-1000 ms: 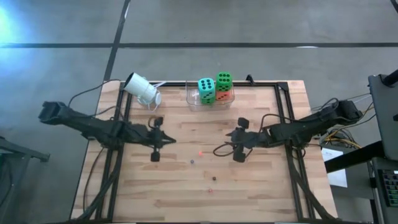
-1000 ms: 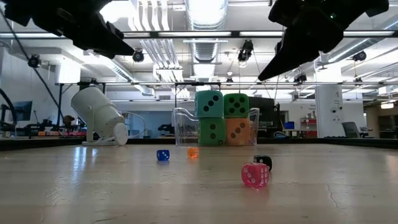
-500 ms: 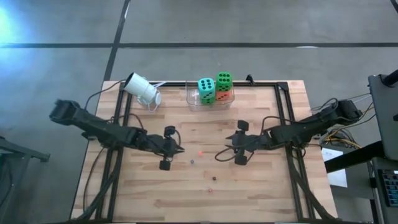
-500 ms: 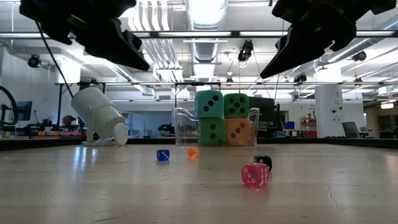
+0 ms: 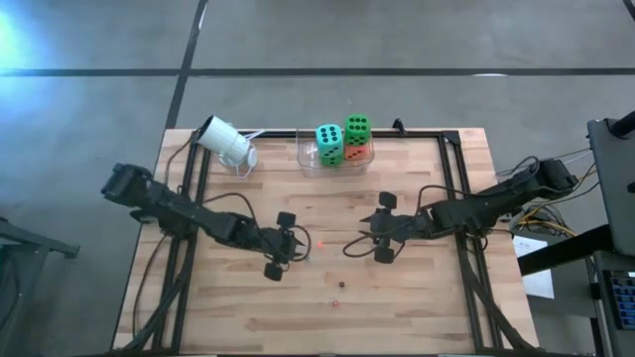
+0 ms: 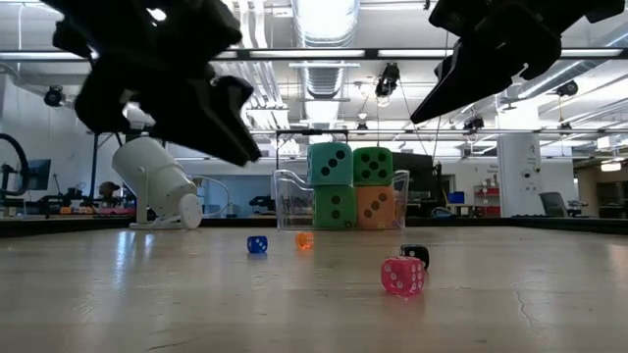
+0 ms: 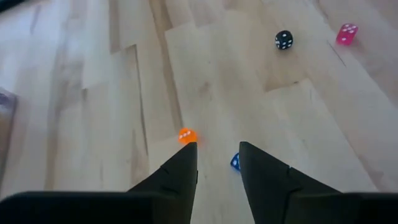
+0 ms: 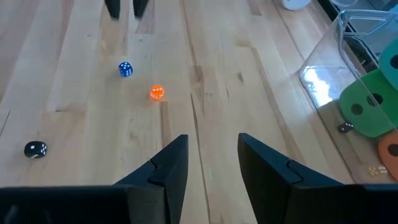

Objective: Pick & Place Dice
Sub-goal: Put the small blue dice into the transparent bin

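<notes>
while both arms hang above the middle of the wooden table (image 5: pixel 417 297), the left gripper (image 7: pixel 217 163) sits low over two of the tiny dice, its jaws parted by a narrow gap and holding nothing. the tiny orange die (image 7: pixel 186 135) lies just beside one fingertip and the tiny blue die (image 7: pixel 235 162) shows in the gap, close against the other finger. farther along the boards in the left wrist view lie the tiny black die (image 7: pixel 283 39) and the tiny pink die (image 7: pixel 346 33), near each other and well apart from the first two.

the right gripper (image 8: pixel 211 163) hovers over bare boards nearer the table's right side, its jaws also standing at a narrow gap and empty; its wrist view takes in the orange, blue and black dice ahead of it and the tips of the other arm's fingers beyond.

at the far edge of the table stands a clear container (image 5: pixel 308 157) holding the four big soft dice, stacked two on two: a teal die (image 6: pixel 330 164) on a green die (image 6: pixel 335 207), and another green die (image 6: pixel 373 165) on the orange-red die (image 6: pixel 375 207). a few more tiny dice lie on the container's floor, seen through its wall in the right wrist view. a white cup (image 5: pixel 227 143) lies tipped near the far left corner, well apart from the container.
</notes>
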